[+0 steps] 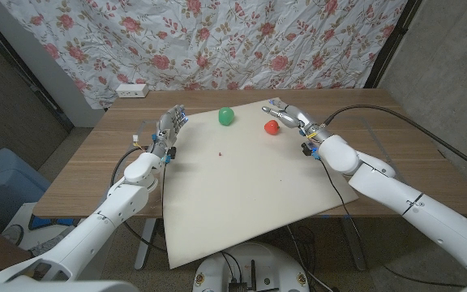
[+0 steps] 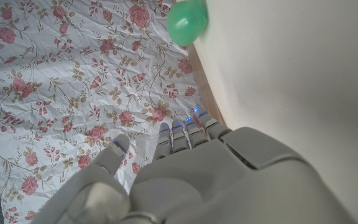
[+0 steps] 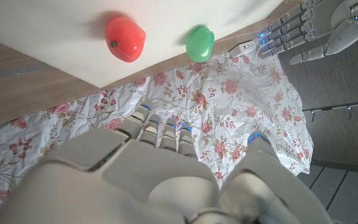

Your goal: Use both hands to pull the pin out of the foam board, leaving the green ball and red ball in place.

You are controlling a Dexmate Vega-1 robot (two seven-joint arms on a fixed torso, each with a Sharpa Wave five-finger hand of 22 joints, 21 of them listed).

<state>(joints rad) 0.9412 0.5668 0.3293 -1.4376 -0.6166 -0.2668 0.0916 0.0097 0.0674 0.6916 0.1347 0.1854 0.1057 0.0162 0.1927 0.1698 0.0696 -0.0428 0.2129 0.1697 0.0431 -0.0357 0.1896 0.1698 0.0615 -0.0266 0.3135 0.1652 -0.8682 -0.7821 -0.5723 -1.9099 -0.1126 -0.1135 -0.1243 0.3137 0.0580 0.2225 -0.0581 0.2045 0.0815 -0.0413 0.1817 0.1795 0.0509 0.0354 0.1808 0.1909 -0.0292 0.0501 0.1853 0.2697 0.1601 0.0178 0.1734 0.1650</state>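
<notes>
The pin shows in the head view as a tiny red speck on the white foam board, a little toward the robot from the two balls and nearer the board's left half; it is too small to tell how it stands. The foam board lies on the wooden surface, turned somewhat askew, with its near corner reaching past the surface's front edge. The green ball sits near the board's far edge, and the red ball lies just to its right, the two near each other but apart. In the right wrist view the red ball and the green ball both rest close to the board's edge.

The left hand stands at the board's left edge, released, its fingers straight and spread with nothing in them. The right hand hovers just beyond the red ball at the board's far right, likewise released, fingers apart and holding nothing. Neither hand touches the pin.

A flowered cloth hangs behind the surface, and a white power strip lies at the surface's far left edge.
</notes>
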